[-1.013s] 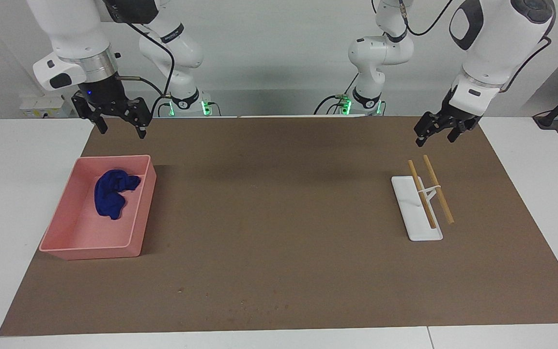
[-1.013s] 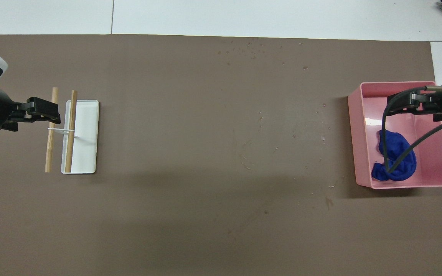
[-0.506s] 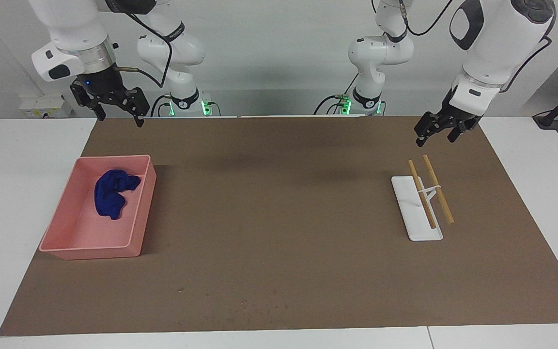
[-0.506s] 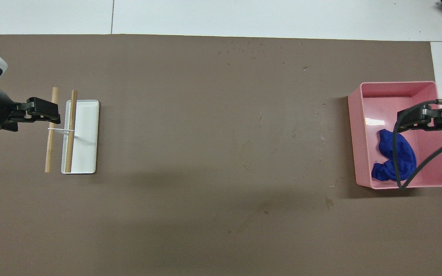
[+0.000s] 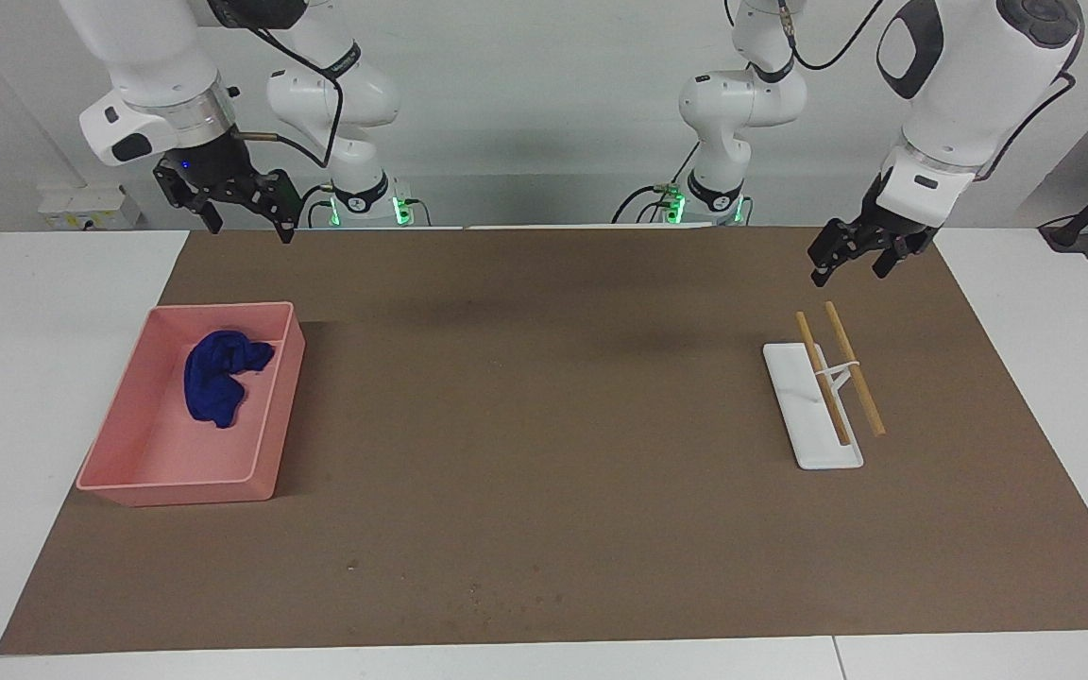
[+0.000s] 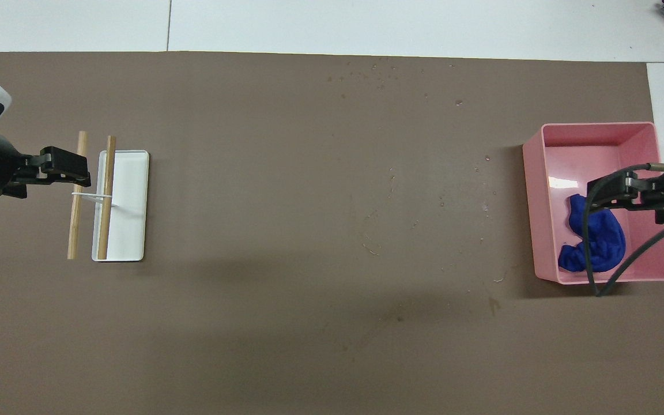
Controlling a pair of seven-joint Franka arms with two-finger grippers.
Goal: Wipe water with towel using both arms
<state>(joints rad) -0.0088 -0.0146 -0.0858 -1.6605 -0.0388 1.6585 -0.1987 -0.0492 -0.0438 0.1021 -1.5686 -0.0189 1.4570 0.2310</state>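
Counting arms: two; left gripper [image 5: 850,262] and right gripper [image 5: 244,218] both spread wide, empty, raised.
Towel: one crumpled dark-blue cloth towel [image 5: 218,377] in one pink plastic bin [image 5: 256,470].
Water: tiny droplets [image 6: 379,71] scattered on brown mat [image 5: 544,416].

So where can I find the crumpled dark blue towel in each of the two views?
Facing view: the crumpled dark blue towel lies in the pink rectangular plastic bin, at the picture's left.
Overhead view: the same towel lies in that bin at the picture's right, partly crossed by a black cable.
Shared landmark: the pink bin, at the right arm's end of the table.
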